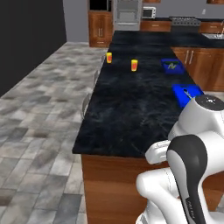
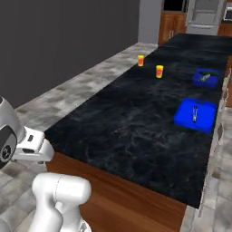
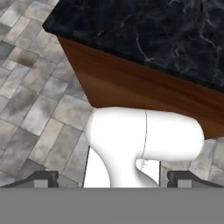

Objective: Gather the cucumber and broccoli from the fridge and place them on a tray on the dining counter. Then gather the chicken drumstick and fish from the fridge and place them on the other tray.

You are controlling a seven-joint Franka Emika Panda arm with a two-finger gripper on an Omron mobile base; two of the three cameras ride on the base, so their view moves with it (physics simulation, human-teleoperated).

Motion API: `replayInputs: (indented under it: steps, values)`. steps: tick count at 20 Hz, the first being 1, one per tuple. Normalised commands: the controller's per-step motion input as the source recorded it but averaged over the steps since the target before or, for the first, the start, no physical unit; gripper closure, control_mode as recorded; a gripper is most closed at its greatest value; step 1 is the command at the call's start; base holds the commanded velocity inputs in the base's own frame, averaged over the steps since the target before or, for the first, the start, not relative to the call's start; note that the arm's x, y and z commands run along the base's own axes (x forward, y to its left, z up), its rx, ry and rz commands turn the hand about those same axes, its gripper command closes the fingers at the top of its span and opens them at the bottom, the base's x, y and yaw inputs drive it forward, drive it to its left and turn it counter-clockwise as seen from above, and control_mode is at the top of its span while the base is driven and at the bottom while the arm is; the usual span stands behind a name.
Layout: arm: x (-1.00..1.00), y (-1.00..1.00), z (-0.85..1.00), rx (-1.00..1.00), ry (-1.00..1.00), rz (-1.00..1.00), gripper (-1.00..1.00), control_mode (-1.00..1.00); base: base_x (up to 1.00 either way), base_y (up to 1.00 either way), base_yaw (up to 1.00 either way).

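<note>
Left base view, going left to right: grey tiled floor (image 1: pixel 39 113), then the dining counter (image 1: pixel 131 109) running away from the robot. On it two small orange cups (image 1: pixel 109 57) (image 1: pixel 134 65) at far left, near tray (image 1: pixel 187 94) and far tray (image 1: pixel 172 65), both blue, along the right edge. The far tray holds something small and green, likely cucumber or broccoli, too small to tell which. The near tray holds a thin grey utensil (image 2: pixel 195 111), no meat or fish visible. The fridge (image 1: pixel 127 15) stands at the far end of the room beyond the counter, doors look closed.

The hand (image 3: pixel 113 179) is open and empty, fingertips spread wide at the bottom of the hand view, pointing down at the floor and the counter's near wooden end.

Key relation: the fridge lies straight ahead and far off, along the counter's long axis, well beyond arm reach. Judgement: the base must drive there before any grasp.
</note>
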Motion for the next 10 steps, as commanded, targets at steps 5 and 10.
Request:
replayInputs:
  steps: [5, 10]
  values:
    - [0.0, 0.0, 0.0, 0.0, 0.0, 0.0, -1.0, 1.0, 0.06, 1.0, -0.33]
    - [0.0, 0.0, 0.0, 0.0, 0.0, 0.0, -1.0, 1.0, 0.11, 1.0, -0.33]
